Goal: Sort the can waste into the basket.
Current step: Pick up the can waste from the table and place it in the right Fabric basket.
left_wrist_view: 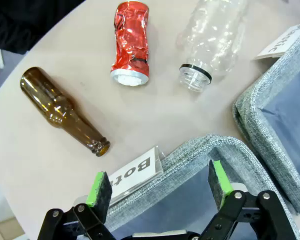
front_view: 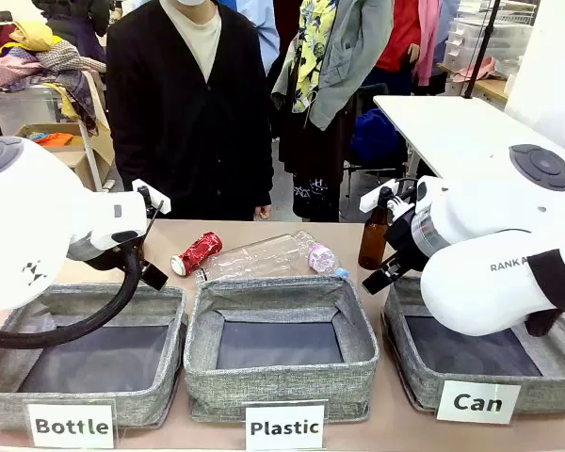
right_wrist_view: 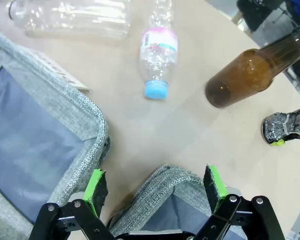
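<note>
A crushed red can (front_view: 197, 252) (left_wrist_view: 132, 42) lies on the table behind the bins, left of centre. In the right wrist view a dark speckled can (right_wrist_view: 285, 127) sits at the right edge, partly cut off. The grey basket (front_view: 400, 350) with the "Can" sign (front_view: 477, 402) stands at the front right. My right gripper (right_wrist_view: 155, 187) hangs open over that basket's far rim, holding nothing. My left gripper (left_wrist_view: 157, 187) is open and empty above a corner of the "Bottle" bin (left_wrist_view: 210, 145), short of the red can.
Grey bins signed "Bottle" (front_view: 85, 299) and "Plastic" (front_view: 279, 377) stand beside the basket. A large clear plastic bottle (front_view: 264, 256) (left_wrist_view: 212, 35) and a small pink-labelled one (front_view: 322, 258) (right_wrist_view: 158, 50) lie behind them. One brown bottle (front_view: 373, 235) (right_wrist_view: 250, 75) stands upright; another (left_wrist_view: 60, 110) lies flat. A person (front_view: 188, 104) stands opposite.
</note>
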You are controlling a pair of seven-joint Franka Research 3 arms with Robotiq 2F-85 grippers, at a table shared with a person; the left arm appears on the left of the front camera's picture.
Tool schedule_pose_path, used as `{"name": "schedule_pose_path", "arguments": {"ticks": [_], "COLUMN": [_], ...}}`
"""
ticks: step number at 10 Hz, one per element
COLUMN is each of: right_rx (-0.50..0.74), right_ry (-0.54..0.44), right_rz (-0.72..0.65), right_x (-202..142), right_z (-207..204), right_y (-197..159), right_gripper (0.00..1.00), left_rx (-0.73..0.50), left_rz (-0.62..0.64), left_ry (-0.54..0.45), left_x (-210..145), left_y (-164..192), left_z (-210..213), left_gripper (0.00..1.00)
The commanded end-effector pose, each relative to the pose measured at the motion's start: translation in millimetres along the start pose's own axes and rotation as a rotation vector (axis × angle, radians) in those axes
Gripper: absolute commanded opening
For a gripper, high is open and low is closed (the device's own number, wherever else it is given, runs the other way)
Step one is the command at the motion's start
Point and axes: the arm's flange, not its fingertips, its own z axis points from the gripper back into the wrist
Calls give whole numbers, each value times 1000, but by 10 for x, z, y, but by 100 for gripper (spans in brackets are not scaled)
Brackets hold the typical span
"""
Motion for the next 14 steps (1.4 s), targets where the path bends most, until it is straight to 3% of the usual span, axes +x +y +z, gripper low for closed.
{"name": "schedule_pose_path", "arguments": {"ticks": [1, 14], "right_rx": [0, 0], "right_ry": [0, 0], "right_rz": [0, 0], "right_x": [0, 0], "right_z": [0, 0], "right_y": [0, 0], "right_gripper": [100, 100], "left_rx": [0, 0], "left_rz": [0, 0], "left_ry": [0, 0], "left_x": [0, 0], "left_y": [0, 0], "left_z": [1, 1], "left_gripper": [100, 100]}}
